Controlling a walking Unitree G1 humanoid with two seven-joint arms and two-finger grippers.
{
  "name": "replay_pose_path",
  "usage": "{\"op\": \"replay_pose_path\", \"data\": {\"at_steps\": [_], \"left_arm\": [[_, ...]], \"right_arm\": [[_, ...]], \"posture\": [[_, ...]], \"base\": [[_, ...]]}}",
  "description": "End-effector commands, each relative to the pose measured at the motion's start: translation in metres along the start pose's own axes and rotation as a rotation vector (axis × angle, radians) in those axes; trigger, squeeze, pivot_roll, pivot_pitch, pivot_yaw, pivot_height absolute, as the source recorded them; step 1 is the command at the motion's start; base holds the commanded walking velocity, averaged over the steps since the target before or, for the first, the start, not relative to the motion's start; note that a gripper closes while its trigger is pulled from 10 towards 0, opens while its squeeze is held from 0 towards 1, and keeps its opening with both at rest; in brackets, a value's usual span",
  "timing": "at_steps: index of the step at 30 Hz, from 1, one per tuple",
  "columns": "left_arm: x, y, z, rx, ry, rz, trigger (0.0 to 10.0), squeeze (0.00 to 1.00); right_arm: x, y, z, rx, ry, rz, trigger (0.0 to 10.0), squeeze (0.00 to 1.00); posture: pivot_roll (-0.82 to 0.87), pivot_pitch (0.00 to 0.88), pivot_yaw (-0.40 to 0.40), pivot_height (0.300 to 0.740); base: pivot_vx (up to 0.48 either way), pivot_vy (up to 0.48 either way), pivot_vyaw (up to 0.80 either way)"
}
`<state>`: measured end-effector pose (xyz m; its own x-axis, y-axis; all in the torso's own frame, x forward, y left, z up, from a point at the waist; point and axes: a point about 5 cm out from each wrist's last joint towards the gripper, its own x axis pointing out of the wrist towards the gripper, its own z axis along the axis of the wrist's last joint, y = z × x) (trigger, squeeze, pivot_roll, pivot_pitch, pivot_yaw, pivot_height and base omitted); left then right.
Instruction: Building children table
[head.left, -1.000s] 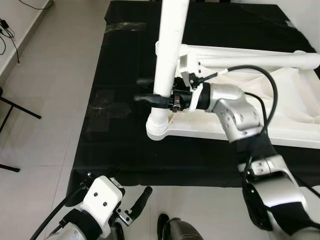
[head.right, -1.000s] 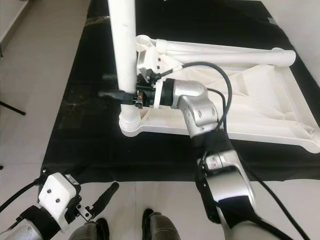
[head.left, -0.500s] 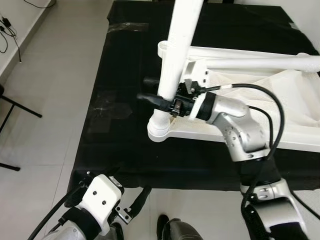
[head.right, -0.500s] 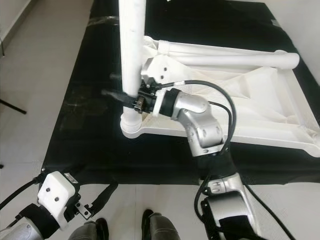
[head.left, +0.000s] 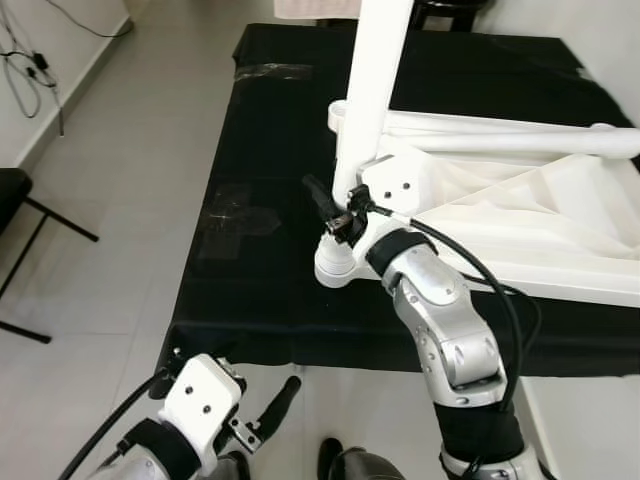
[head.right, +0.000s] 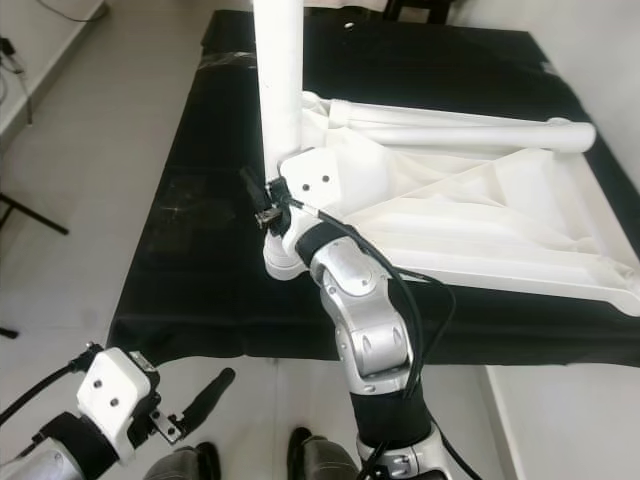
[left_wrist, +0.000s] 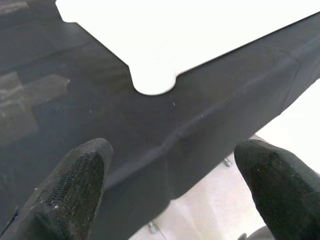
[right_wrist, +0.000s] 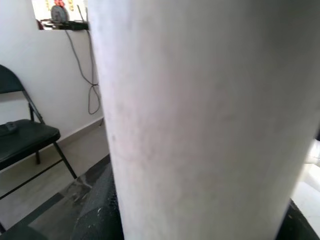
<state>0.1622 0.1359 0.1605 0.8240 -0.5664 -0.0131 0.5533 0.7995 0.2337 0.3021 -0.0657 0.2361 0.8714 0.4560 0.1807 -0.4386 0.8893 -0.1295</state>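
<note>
**White table frame upturned on the black cloth, one leg in our right gripper**

We see the children's table (head.left: 520, 225) as a white plastic piece lying upside down on a black cloth (head.left: 260, 150) spread over a work table on the pale tiled floor (head.left: 120, 200). Its underside shows ribs and a long round tube (head.right: 460, 130) lying across the far side. One round white leg (head.left: 375, 90) stands upright from the near-left corner socket (head.left: 335, 268), smooth and slightly tapered, its top cut off by the frame edge.

Our right gripper (head.left: 335, 205) is at the lower part of that leg, just above the socket. One black finger (head.left: 320, 192) shows on the leg's left side; the other is hidden behind the leg. In the right wrist view the leg (right_wrist: 200, 120) sits very close between the dark fingers, so we take the gripper to be clasped round it. That view also gives us a black folding chair (right_wrist: 22, 137) and a cable against a white wall, which the head views do not show clearly.

Our left gripper (left_wrist: 170, 190) hangs low by the near edge of the cloth, fingers spread wide and holding nothing. Its wrist view looks past them at the rounded table corner (left_wrist: 152, 80) resting on the cloth.
</note>
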Motion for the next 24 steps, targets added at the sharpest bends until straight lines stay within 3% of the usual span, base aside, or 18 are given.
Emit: {"op": "replay_pose_path", "data": {"at_steps": [1, 11, 16, 24], "left_arm": [[-0.002, -0.001, -0.005, 0.002, 0.025, -0.001, 10.0, 0.0], [0.0, 0.003, -0.008, 0.01, 0.025, 0.02, 10.0, 0.0], [0.002, 0.014, -0.005, 0.032, 0.018, 0.077, 10.0, 0.0], [0.015, 0.044, 0.028, 0.043, -0.101, 0.126, 10.0, 0.0]], "right_arm": [[-0.008, 0.006, -0.05, 0.058, 0.269, 0.0, 10.0, 0.0], [-0.002, 0.008, -0.048, 0.066, 0.262, -0.003, 10.0, 0.0], [0.002, 0.008, -0.046, 0.069, 0.254, -0.007, 10.0, 0.0], [0.0, 0.015, -0.05, 0.096, 0.262, 0.022, 10.0, 0.0]], "posture": [[-0.18, 0.303, -0.081, 0.74], [-0.18, 0.279, -0.084, 0.74], [-0.18, 0.267, -0.084, 0.74], [-0.18, 0.256, -0.077, 0.74]], "base": [[0.0, 0.0, 0.0], [0.0, 0.0, 0.0], [0.0, 0.0, 0.0], [0.0, 0.0, 0.0]]}}
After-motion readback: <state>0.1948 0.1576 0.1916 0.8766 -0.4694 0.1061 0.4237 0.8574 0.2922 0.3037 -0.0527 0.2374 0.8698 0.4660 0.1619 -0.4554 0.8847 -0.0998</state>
